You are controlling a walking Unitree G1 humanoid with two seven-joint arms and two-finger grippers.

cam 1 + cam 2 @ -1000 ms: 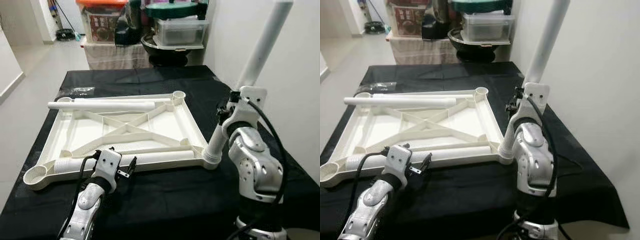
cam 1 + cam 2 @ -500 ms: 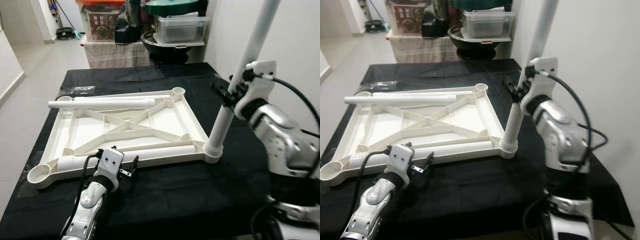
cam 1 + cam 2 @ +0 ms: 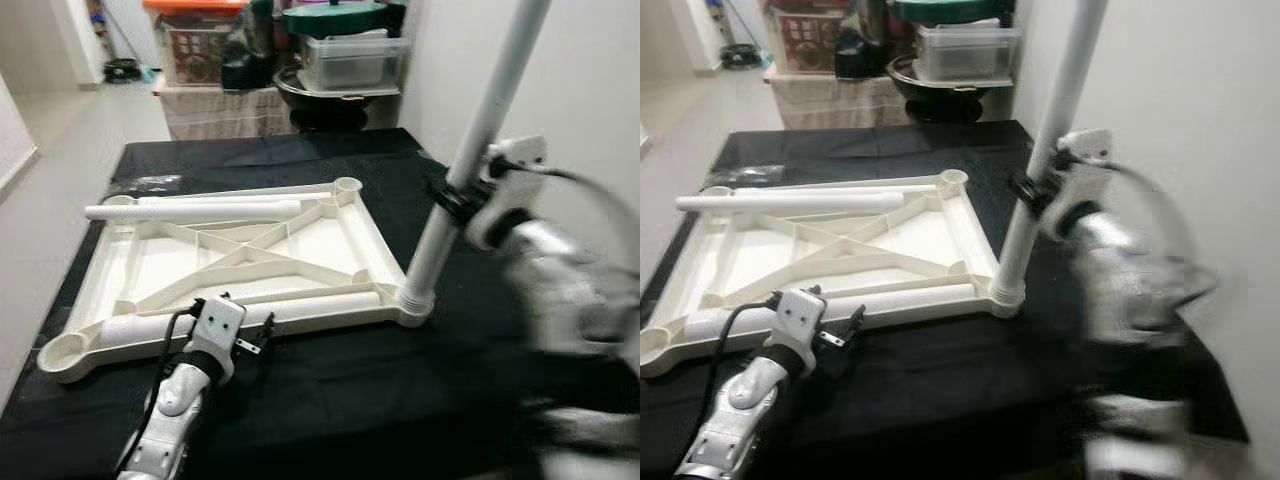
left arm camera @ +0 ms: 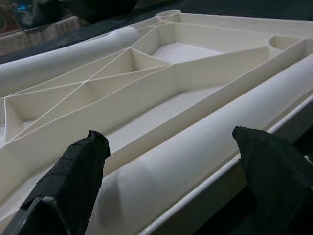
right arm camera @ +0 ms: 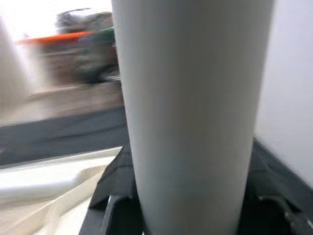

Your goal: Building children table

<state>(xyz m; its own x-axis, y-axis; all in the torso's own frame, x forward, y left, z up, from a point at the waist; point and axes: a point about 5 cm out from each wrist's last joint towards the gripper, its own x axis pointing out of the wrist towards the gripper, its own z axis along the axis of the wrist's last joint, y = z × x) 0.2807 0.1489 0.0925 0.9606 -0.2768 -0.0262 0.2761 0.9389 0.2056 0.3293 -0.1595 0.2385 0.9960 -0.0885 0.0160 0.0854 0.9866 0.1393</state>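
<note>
Eye views: inverted tabletop (image 3: 250, 260) on black cloth (image 3: 330, 390); right gripper (image 3: 455, 200) clamped round a leaning leg (image 3: 470, 160) socketed in its near right corner.
Left wrist view: left gripper (image 4: 171, 161), fingers (image 4: 78, 171) spread, straddles a loose leg (image 4: 195, 156), gripping nothing.
Right wrist view: leg between black fingers.

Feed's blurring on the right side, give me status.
Right pincer shut on upright leg seated in tabletop corner socket. Left pincer open at near edge, beside loose leg. Nothing blocking.
</note>
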